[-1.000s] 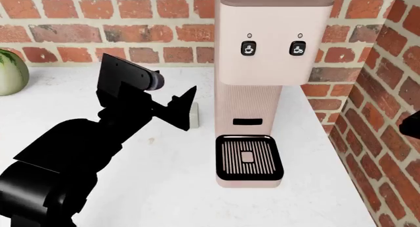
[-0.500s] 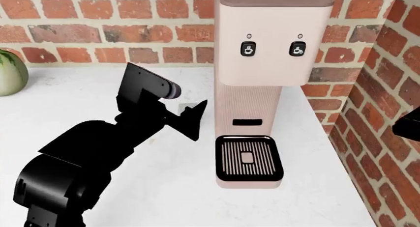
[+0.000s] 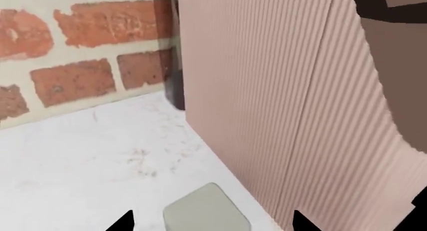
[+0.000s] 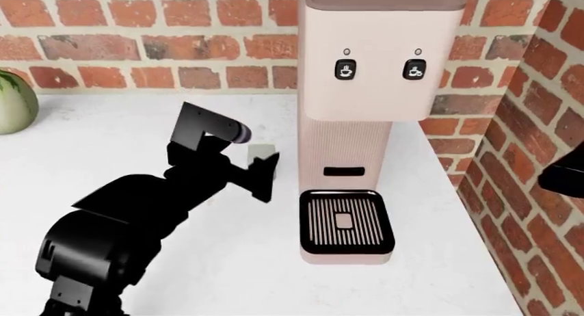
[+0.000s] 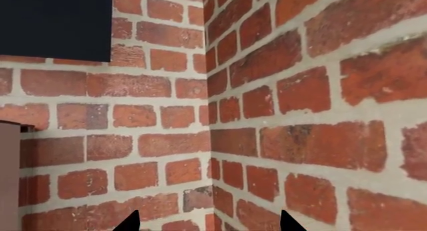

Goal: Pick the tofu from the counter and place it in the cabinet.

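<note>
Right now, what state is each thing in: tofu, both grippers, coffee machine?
tofu: lying on the counter, beside the coffee machine, not gripped.
left gripper: open, fingertips either side of the tofu.
right gripper: open, empty, facing the brick wall.
coffee machine: upright, drip tray empty.

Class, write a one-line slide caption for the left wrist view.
Open left gripper approaching tofu beside the coffee machine on the counter.

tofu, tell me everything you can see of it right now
The tofu is a small, plain greyish off-white block with soft rounded corners. It lies flat on the white speckled counter, close beside the pink ribbed coffee machine. It sits between the open left gripper fingertips, ungrasped.
</note>
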Robot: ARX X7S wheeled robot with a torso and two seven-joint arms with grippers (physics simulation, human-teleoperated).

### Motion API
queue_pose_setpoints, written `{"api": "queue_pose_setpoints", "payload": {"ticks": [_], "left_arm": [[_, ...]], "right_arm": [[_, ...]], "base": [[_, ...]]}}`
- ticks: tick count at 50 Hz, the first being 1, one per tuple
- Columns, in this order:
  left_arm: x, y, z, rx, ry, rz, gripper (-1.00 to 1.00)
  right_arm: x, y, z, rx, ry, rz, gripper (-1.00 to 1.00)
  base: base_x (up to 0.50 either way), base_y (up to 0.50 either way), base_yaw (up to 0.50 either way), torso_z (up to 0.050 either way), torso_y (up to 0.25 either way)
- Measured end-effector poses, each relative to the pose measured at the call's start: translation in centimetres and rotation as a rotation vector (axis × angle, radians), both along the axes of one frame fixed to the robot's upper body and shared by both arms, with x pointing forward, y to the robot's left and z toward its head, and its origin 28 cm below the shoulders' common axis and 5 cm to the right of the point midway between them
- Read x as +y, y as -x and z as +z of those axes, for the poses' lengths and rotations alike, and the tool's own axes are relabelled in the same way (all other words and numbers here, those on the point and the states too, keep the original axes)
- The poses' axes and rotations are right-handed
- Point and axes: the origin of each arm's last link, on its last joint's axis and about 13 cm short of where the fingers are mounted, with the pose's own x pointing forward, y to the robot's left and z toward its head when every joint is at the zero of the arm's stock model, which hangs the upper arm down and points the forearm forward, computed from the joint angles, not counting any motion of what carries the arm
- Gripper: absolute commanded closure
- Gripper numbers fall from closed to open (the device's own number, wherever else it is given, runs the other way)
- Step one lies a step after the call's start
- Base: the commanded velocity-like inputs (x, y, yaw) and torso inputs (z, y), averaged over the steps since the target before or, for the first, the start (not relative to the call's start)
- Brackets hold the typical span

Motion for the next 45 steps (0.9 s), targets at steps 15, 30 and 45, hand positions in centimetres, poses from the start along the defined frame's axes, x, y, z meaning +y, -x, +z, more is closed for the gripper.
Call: {"api": "queue_pose_setpoints", "payload": {"ticks": [15, 30, 45], "left_arm": [[-0.5, -0.5, -1.2, 0.053, -0.028, -0.038, -1.0], [-0.8, -1.6, -3.5, 0.166, -0.007, 0.013, -1.0], [-1.3, -3.0, -3.6, 0.166, -0.007, 0.056, 1.0]], "right_arm": [[0.4, -0.6, -0.2, 0.009, 0.0, 0.012, -1.0], [0.6, -1.1, -0.4, 0.015, 0.003, 0.02, -1.0], [0.7, -1.3, -0.6, 0.017, -0.001, 0.024, -1.0]], "base": [[0.0, 0.0, 0.0, 0.0, 0.0], [0.0, 0.0, 0.0, 0.0, 0.0], [0.0, 0.0, 0.0, 0.0, 0.0]]}}
